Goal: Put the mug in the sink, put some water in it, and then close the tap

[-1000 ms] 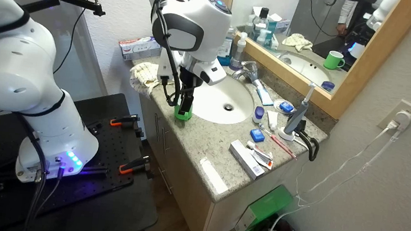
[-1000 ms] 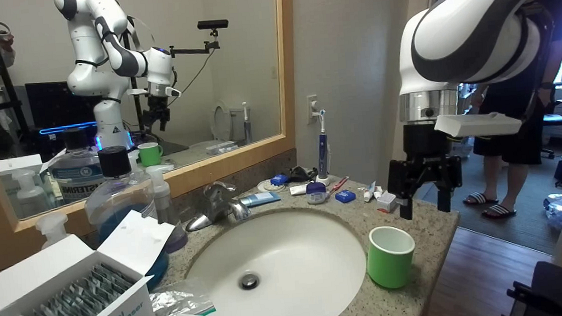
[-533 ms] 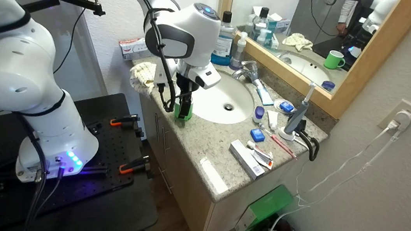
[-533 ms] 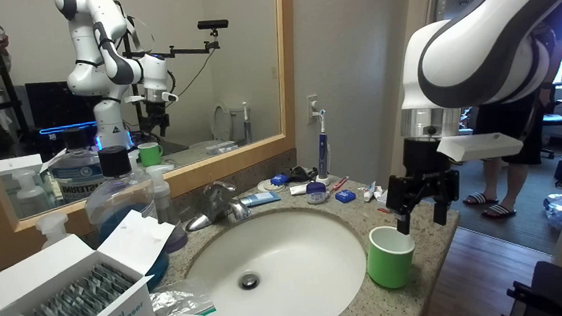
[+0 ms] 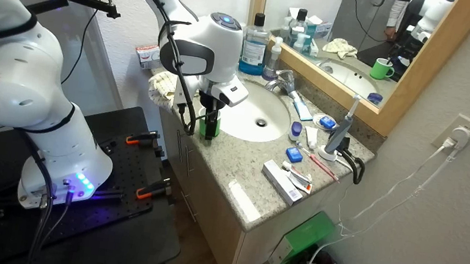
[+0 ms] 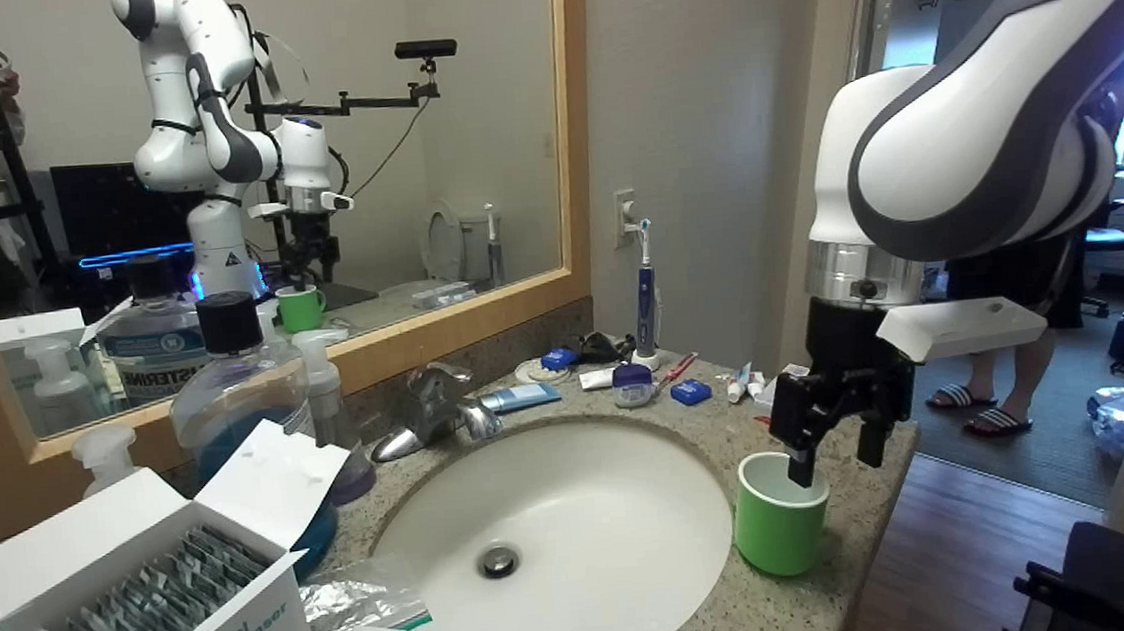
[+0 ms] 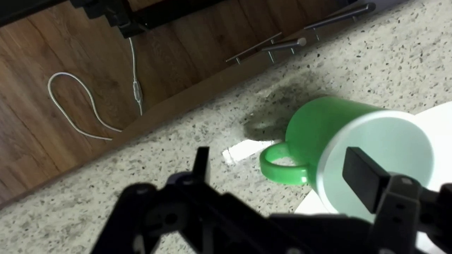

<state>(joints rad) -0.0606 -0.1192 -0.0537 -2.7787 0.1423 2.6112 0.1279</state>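
Presently: one green mug (image 6: pixel 782 539), white-lined, upright on the counter (image 5: pixel 230 167), just right of the washbasin (image 6: pixel 588 514) in an exterior view. One pincer (image 6: pixel 837 467), spread wide, holding nothing; one finger (image 7: pixel 363 178) over or in the mug's mouth (depth I cannot tell), its fellow outside, beyond the handle (image 7: pixel 282 174). Step in hand, I judge: grasping. I should descend straight, keep off the rim, and close gently, lest the handle spoil the grip.

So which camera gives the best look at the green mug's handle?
The wrist view: the whole handle shows, unblocked. In both exterior views it appears only as a small reflection in the mirror.
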